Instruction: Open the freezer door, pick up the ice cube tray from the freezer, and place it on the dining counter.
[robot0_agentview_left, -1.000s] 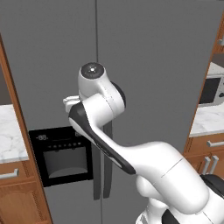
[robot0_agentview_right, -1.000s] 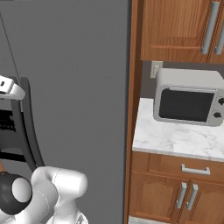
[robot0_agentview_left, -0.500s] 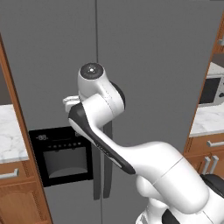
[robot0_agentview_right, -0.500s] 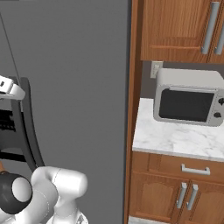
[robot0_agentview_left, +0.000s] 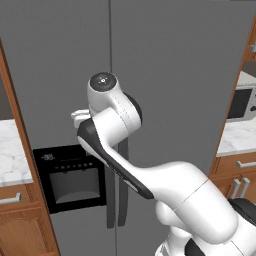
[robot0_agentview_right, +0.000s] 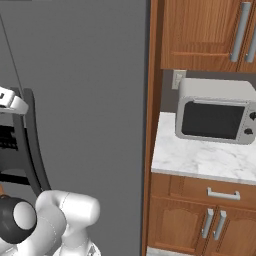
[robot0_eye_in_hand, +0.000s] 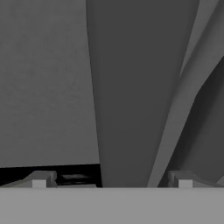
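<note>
Freezer door (robot0_agentview_left: 60, 65) is shut, so the tray inside can't be seen. Gripper (robot0_eye_in_hand: 111, 179) spread wide, holding nothing, its tips straddling the dark handle (robot0_eye_in_hand: 131, 96) — lined up, I'd judge, to pull.

The gripper (robot0_eye_in_hand: 112, 181) stands wide open, its 2 grey fingertips (robot0_eye_in_hand: 40, 179) poking up near the bottom corners, well apart from each other. Between them a broad dark handle (robot0_eye_in_hand: 131, 100) runs from top to bottom, very close to the camera, with a paler grey curved strip just beside it on the right. To the left lies the flat grey freezer door (robot0_eye_in_hand: 43, 78), and below it a black band of the dispenser panel (robot0_eye_in_hand: 65, 173) crosses behind the left fingertip.
</note>
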